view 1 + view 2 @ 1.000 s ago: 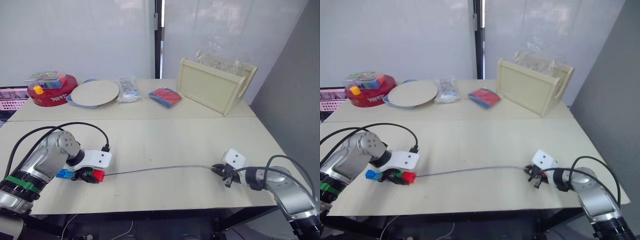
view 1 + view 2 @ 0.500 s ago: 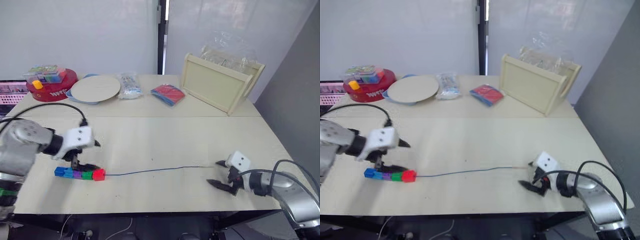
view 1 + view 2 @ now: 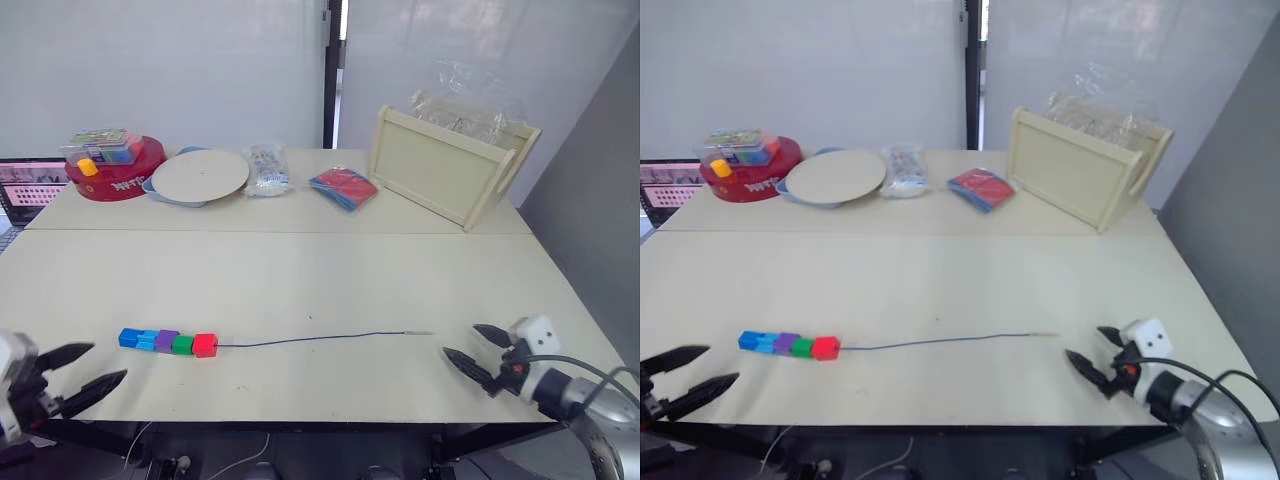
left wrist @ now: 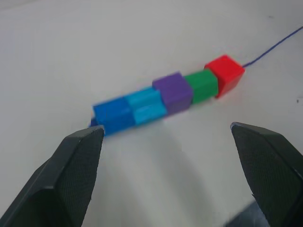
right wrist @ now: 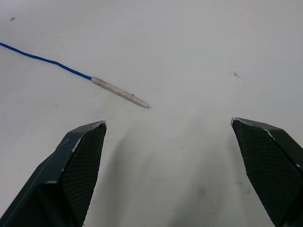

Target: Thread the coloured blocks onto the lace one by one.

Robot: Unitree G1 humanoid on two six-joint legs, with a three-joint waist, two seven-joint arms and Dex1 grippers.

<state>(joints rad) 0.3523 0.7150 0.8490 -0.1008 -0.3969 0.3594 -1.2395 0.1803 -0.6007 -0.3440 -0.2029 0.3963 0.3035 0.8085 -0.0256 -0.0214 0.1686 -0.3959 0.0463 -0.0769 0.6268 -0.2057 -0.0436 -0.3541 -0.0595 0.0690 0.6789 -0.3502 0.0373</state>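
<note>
Coloured blocks (image 3: 167, 342) in touching row on lace (image 3: 310, 340), table's left-front. Lace runs left-right; pale tip just beside right gripper (image 3: 476, 350), fingers spread, empty. Left gripper (image 3: 82, 366) agape, empty, near row's blue end.

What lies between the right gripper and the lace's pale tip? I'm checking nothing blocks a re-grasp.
Only bare table. In the right wrist view, the lace ends in its pale tip, just ahead of the open right gripper.

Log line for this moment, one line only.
blocks: five threaded on lace | left gripper: open, off blocks | right gripper: open, beside lace tip
</note>
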